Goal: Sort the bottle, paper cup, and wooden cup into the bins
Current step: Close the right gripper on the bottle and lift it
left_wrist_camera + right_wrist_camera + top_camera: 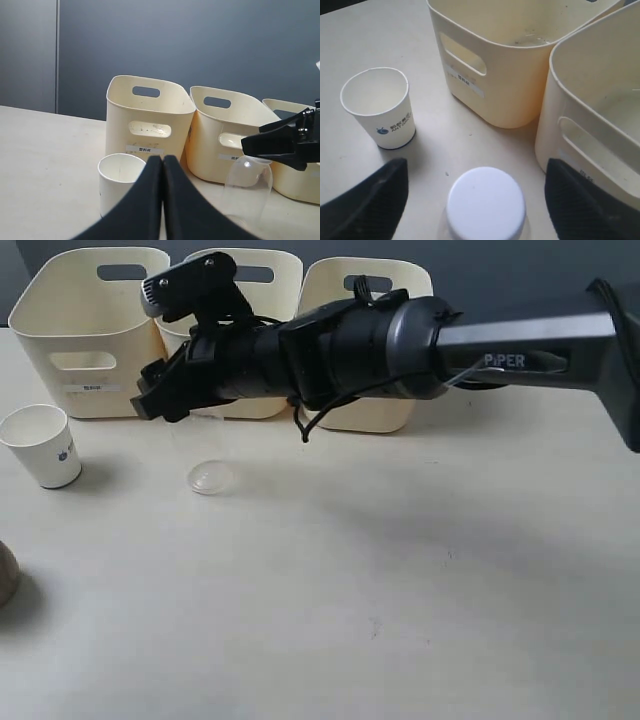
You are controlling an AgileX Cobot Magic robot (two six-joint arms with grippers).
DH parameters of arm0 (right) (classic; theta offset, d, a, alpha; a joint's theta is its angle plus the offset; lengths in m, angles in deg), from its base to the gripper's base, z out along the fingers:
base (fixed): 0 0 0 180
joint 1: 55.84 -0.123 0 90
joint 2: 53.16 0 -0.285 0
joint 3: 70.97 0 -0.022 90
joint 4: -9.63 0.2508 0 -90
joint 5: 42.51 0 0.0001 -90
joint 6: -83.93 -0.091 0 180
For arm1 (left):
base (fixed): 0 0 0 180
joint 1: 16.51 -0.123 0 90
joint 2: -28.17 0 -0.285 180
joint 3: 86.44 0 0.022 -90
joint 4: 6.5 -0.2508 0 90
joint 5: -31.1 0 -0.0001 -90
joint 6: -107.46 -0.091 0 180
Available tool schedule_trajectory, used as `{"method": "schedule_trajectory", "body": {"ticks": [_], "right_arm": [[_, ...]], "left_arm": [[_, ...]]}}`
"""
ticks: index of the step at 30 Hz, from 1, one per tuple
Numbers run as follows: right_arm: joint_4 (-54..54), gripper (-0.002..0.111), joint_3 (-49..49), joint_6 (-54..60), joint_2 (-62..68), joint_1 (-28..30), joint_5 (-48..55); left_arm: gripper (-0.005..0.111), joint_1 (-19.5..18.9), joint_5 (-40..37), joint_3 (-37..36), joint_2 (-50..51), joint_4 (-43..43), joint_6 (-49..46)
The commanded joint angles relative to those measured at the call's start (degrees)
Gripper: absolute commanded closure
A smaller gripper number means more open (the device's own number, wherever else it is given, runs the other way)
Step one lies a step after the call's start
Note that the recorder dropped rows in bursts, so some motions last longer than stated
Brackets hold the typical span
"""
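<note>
The clear bottle (209,472) stands upright in front of the bins, and its white cap (486,202) lies between the two spread fingers of my right gripper (476,172), which is open and touches nothing. In the exterior view that gripper (158,402) hangs over the bottle and hides the cap. The white paper cup (42,445) stands upright to the left of the bottle. Only part of the brown wooden cup (5,575) shows at the left edge. My left gripper (163,159) is shut and empty, well above the table, with the paper cup (117,182) just beyond it.
Three cream bins stand side by side at the back: left bin (90,330), middle bin (262,300) and right bin (365,415). My right arm (420,340) stretches across in front of the middle and right bins. The left arm does not show in the exterior view.
</note>
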Motion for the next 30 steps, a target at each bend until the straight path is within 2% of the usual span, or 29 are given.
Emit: {"method": "schedule_trajectory", "body": {"ticks": [1, 9, 12, 17, 18, 20, 21, 23, 26, 30], "right_arm": [[0.09, 0.036, -0.45, 0.03, 1.08, 0.15, -0.79], [-0.18, 0.036, -0.45, 0.03, 1.33, 0.15, -2.64], [-0.34, 0.042, -0.54, 0.16, 1.33, 0.15, -2.64], [-1.43, 0.044, -1.91, 0.16, 1.4, 0.15, -0.01], [-1.43, 0.046, -2.14, 0.16, 1.4, 0.15, -0.01], [-1.43, 0.059, -2.14, 0.05, 1.4, 0.15, 0.41], [-1.6, 0.062, -2.14, 0.05, 1.4, 0.15, 1.39], [-1.76, 0.059, -2.14, 0.05, 1.4, 0.15, 1.52], [-1.76, 0.047, -2.14, 0.05, 1.78, 0.15, 1.52], [-1.76, 0.047, -2.14, 0.05, 3.46, 0.15, 1.52]], "left_arm": [[0.107, 0.37, 0.09, 0.01, -0.4, 0.55, 0.24], [0.107, 0.37, 0.09, 0.01, -0.4, 0.55, 0.24], [0.107, 0.37, 0.09, 0.01, -0.4, 0.55, 0.24], [0.107, 0.37, 0.09, 0.01, -0.4, 0.55, 0.24], [0.107, 0.37, 0.09, 0.01, -0.4, 0.55, 0.24], [0.107, 0.37, 0.09, 0.01, -0.4, 0.55, 0.24], [0.107, 0.37, 0.09, 0.01, -0.4, 0.55, 0.24], [0.107, 0.37, 0.09, 0.01, -0.4, 0.55, 0.24], [0.107, 0.37, 0.09, 0.01, -0.4, 0.55, 0.24], [0.107, 0.37, 0.09, 0.01, -0.4, 0.55, 0.24]]}}
